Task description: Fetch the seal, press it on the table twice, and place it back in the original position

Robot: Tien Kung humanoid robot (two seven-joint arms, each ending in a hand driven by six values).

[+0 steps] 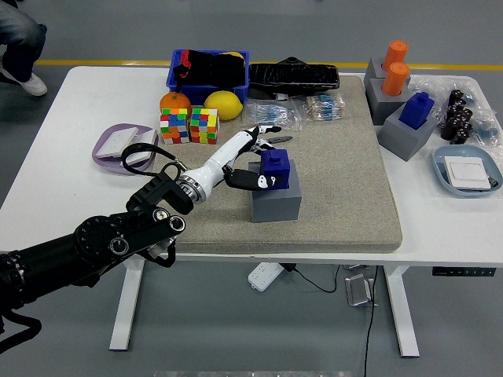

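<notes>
- Head view: a white table (pixel 47 177) seen from above, with a beige felt mat (pixel 346 181) covering its middle.
- Just right of frame centre, a dark blue seal (pixel 275 167) stands upright in its grey block holder (pixel 276 197) on the mat.
- The left hand (pixel 250 157), white with black fingertips, reaches in from the lower left on a black arm. Its thumb lies against the seal's near face and its fingers (pixel 267 139) fan out past the far side, so it brackets the seal loosely and is not clamped on it.
- The seal sits between thumb and fingers, just right of the palm.
- To do this step well, the fingers likely need to close squarely on opposite faces, then lift straight up so the holder stays put.
- A second blue seal (pixel 416 109) and two orange ones (pixel 395 67) stand in holders at upper right.
</notes>
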